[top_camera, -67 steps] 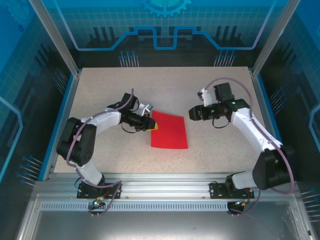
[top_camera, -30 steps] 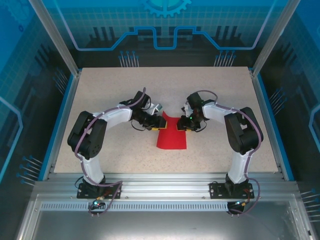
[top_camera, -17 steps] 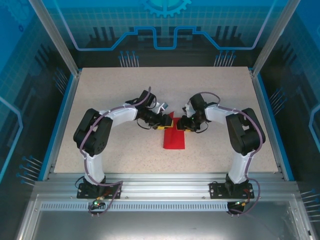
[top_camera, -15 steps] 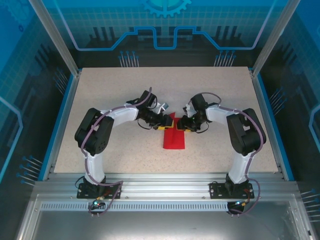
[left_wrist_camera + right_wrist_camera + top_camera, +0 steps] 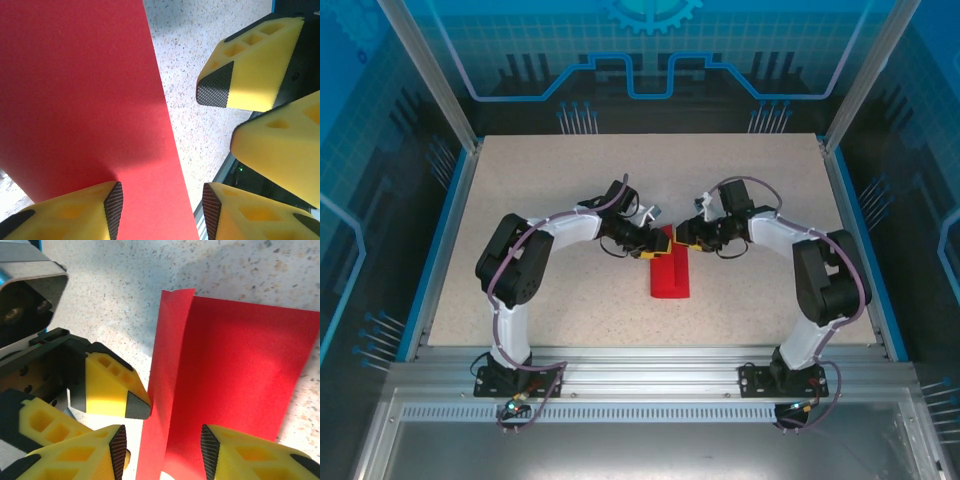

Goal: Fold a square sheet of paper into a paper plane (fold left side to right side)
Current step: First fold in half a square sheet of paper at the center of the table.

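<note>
Yellow-padded left gripper (image 5: 161,210) and right gripper (image 5: 162,450) face each other almost tip to tip at the centre of my overhead view, both with jaws spread. Beneath them the square sheet of paper (image 5: 670,278), folded narrow, runs toward the lower frame on the speckled table (image 5: 550,180).

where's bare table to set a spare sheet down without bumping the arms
Bare: the far strip of the table between the back panel and the left gripper and right gripper; also the near strip between the red paper and the front rail. Crowded at centre, where both grippers meet at the paper's far end.
</note>
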You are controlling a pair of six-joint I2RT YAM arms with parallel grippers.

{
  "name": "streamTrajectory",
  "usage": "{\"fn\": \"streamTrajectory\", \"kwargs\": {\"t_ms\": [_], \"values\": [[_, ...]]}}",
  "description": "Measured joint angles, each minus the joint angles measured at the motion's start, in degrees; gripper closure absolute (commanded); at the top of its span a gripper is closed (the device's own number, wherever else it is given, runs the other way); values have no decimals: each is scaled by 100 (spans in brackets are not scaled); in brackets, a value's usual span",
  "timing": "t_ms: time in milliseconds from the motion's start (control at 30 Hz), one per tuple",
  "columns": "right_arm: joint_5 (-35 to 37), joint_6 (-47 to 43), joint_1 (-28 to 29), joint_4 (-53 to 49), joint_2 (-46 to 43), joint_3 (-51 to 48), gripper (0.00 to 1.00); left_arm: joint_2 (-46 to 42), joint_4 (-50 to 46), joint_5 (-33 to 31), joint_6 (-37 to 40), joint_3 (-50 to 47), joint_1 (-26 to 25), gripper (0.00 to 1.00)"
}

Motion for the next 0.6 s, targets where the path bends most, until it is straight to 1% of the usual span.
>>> {"fn": "streamTrajectory", "kwargs": {"t_ms": [267,367,467,533,600], "values": [[-264,262,15,238,282,2,60,2,0,0,2,0,-9,53],[-313,323,42,280,380,2,66,2,0,0,0,0,-11,53],[-361,387,57,306,490,2,77,2,2,0,0,0,-20,53],[-367,424,72,315,542,2,89,2,4,-2,0,0,-26,52],[-363,428,76,308,549,2,97,0,13,-11,2,0,-26,52]]}}
